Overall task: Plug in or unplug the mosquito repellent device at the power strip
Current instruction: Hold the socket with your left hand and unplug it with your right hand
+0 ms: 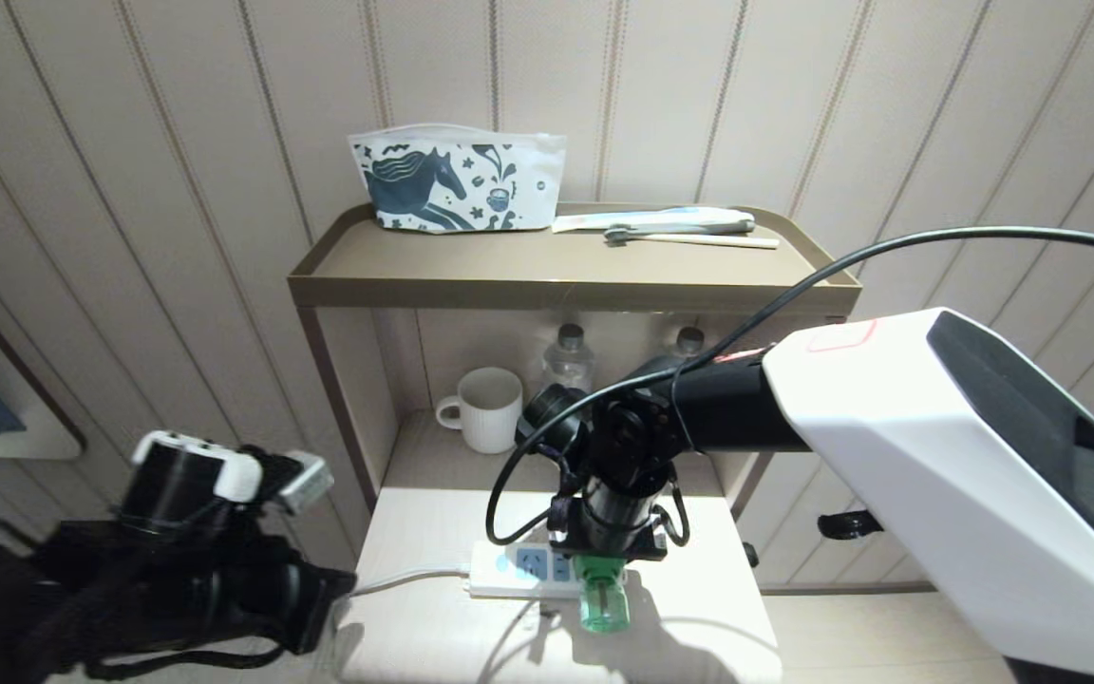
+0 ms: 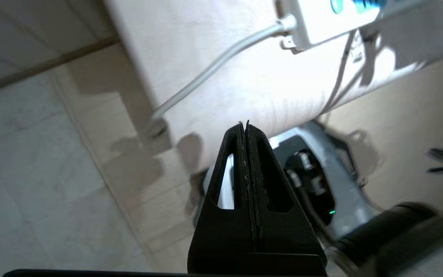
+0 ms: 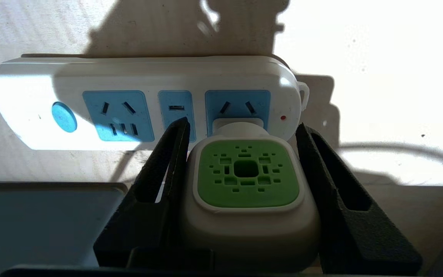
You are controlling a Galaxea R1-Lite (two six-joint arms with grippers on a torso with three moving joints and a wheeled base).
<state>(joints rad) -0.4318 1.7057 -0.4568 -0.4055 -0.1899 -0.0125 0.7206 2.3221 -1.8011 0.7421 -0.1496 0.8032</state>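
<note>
right gripper (image 3: 244, 192) stood around the mosquito repellent device (image 3: 247, 181), one black finger on each flank of the white head. in the right wrist view the finger on the left of the frame looked pressed against the head, while a thin gap showed beside the other, so whether the grip was firm i cannot tell. the device sat at the centre of that frame, its plug stem reaching up-frame into the end socket of the power strip (image 3: 137, 77), apparently seated. in the head view it lay at lower centre, green bottle (image 1: 601, 603) pointing toward the bottom edge, the strip running left to right across a pale low table (image 1: 699, 617).

the pull or push would run along the device's plug stem, square to the strip's length, and the right arm was already on that line. left gripper (image 2: 246, 127), fingers pressed together and holding nothing, hung at lower left of the head view, well apart from the strip.

no brand or readable writing showed on strip or device.
</note>
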